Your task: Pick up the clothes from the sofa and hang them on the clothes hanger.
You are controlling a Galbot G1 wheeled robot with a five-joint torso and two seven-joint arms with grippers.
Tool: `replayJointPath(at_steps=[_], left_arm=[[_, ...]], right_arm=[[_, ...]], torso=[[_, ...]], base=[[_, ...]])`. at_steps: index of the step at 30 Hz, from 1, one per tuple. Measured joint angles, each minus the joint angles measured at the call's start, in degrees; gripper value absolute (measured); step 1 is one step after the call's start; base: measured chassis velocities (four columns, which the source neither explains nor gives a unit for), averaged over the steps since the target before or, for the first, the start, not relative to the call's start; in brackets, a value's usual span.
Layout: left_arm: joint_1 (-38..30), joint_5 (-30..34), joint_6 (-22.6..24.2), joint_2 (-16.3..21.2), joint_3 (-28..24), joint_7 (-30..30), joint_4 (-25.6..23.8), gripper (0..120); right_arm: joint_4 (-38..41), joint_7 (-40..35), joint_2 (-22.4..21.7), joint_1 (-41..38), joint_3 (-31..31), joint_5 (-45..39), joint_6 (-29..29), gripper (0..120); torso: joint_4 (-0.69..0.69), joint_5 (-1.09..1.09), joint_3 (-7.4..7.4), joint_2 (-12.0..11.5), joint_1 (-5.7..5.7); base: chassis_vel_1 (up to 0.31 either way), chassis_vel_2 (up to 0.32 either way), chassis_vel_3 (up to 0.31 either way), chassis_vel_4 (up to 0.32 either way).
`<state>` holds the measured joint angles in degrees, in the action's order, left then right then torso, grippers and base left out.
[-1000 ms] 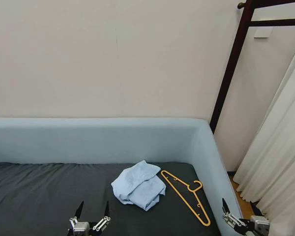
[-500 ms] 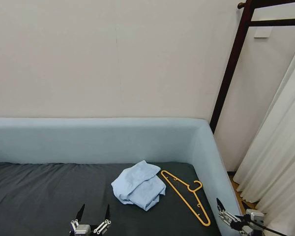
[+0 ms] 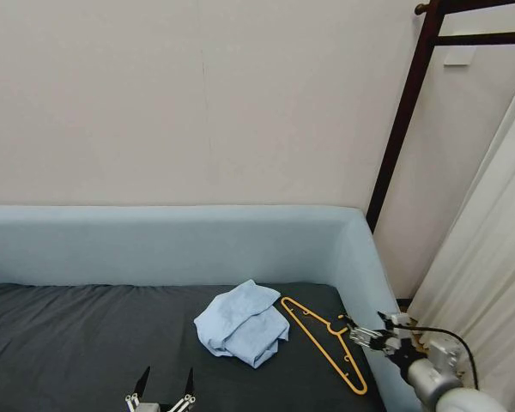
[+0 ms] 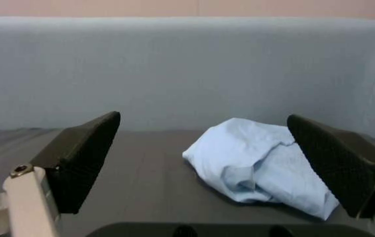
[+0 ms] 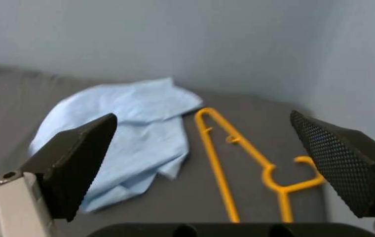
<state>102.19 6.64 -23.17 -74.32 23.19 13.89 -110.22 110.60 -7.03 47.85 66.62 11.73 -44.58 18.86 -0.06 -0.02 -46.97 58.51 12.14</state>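
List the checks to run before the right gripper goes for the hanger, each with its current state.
1. Right gripper open and holding nothing: ok.
2. Orange hanger lying flat on the sofa seat, nothing on top of it: ok.
3. Hanger clear of the blue garment: cannot tell; one end lies right at the cloth's edge.
4. Left gripper open, low in front of the garment, away from the hanger: ok.
5. Garment spread out for hanging: not ok, it is bunched.
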Motion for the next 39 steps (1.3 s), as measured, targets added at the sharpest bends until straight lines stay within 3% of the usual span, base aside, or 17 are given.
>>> replayJointPath(at_steps=[4,7,9,10,13,29,34,36,39], left_arm=[[0.7,-0.1,0.0,-0.8,0.8,0.3,0.3,100],[0.8,-0.1,0.0,-1.0,0.9,0.4,0.3,100],[1.2,-0.2,-0.1,-1.5,1.4,0.6,0.5,100],[1.2,-0.2,-0.1,-1.5,1.4,0.6,0.5,100],[1.6,-0.3,-0.4,-1.8,2.0,0.9,0.8,100],[2.8,0.1,-1.0,-2.4,3.0,2.0,1.2,100],[2.8,0.6,-1.0,-2.4,3.5,2.6,1.2,100],[2.8,1.0,-1.0,-2.3,3.6,2.8,1.2,100],[2.8,1.5,-1.0,-2.4,3.8,3.3,1.4,100]], right_arm=[[-10.4,1.6,3.8,-13.7,-15.7,1.5,0.7,100],[-12.4,1.8,5.2,-16.1,-18.4,1.8,0.7,100],[-18.4,2.0,11.2,-22.8,-24.9,2.0,0.8,100],[-18.4,2.0,11.2,-22.8,-24.9,2.0,0.8,100],[-25.1,2.9,16.7,-27.3,-29.3,3.3,0.4,100],[-46.1,5.8,31.8,-30.9,-31.4,8.0,-4.5,100],[-49.8,6.0,33.8,-30.8,-31.2,8.3,-4.8,100],[-50.4,6.0,34.1,-30.7,-31.2,8.5,-4.9,97],[-51.1,6.0,34.6,-30.7,-31.2,8.6,-5.5,82]], torso=[[-0.02,0.0,0.0,0.0,0.0],[-0.02,0.02,0.0,0.0,0.0],[0.01,-0.01,0.0,0.0,0.0],[0.01,-0.01,0.0,0.0,0.0],[0.01,-0.03,0.0,0.0,0.01],[0.01,-0.01,0.01,0.0,0.01],[0.0,0.0,0.01,0.0,0.0],[-0.01,0.0,0.0,0.0,0.0],[-0.01,0.0,0.0,0.0,0.0]], base=[[0.0,0.0,0.0,0.0],[0.0,0.0,0.0,0.0],[0.0,0.0,0.0,0.0],[0.0,0.0,0.0,0.0],[0.0,0.0,0.0,0.0],[0.0,0.0,0.0,0.0],[0.0,0.0,0.0,0.0],[0.0,0.0,0.0,0.0],[0.0,0.0,0.0,0.0]])
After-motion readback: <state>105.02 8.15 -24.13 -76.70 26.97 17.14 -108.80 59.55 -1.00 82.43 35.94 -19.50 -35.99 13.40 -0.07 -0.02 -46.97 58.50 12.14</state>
